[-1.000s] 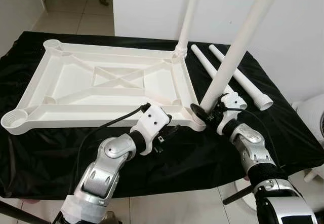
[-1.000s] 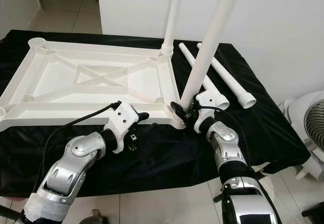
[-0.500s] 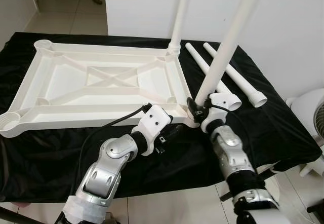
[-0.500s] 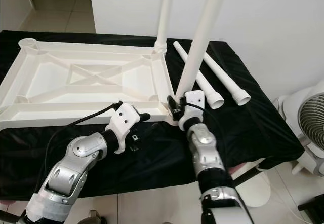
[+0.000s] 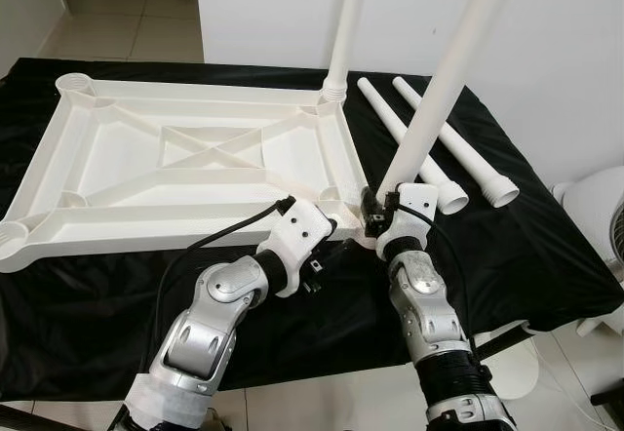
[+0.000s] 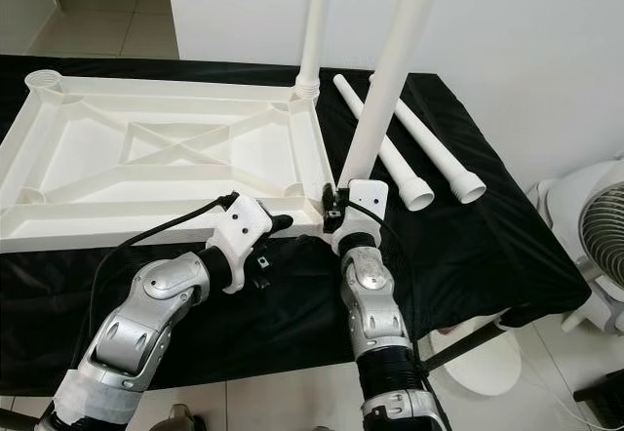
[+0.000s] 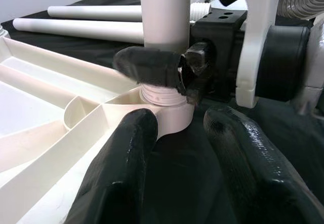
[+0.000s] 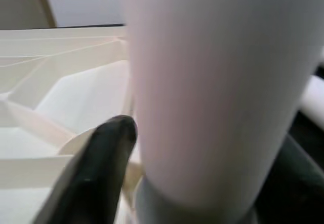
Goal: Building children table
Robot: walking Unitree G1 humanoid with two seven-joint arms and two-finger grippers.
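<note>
White plastic tabletop [image 5: 195, 158] lies upside down, ribbed underside up, across the left and centre of the frame on a worktop draped in black cloth [image 5: 546, 255]. One white leg [image 5: 346, 31] stands upright in the far right corner socket, centre top of the frame. A second leg [image 5: 439, 90] stands in the near right corner socket [image 7: 167, 115], leaning toward the upper right; its threaded foot sits in the socket collar. Right gripper [image 5: 375, 212], at centre of the frame, pinches this leg just above the socket, jaws closed on the tube from either side; one black finger [image 7: 149, 64] wraps the front of the tube in the left wrist view, and in the right wrist view the tube sits between one finger [image 8: 98, 153] and the other. Left gripper [image 7: 187, 143] hovers above the cloth just in front of the same corner, lower centre of the frame, jaws spread, with the socket collar just beyond the two fingertips; cannot tell whether either fingertip touches the tabletop edge. Two more loose legs [image 5: 405, 138] and [image 5: 453, 143] lie side by side on the cloth right of the tabletop, flared ends toward the lower right. A white fan [image 6: 600, 246] stands at the right edge of the frame, beyond the worktop. Tiled floor [image 5: 117, 12] at upper left, white wall [image 5: 565, 41] behind.
</note>
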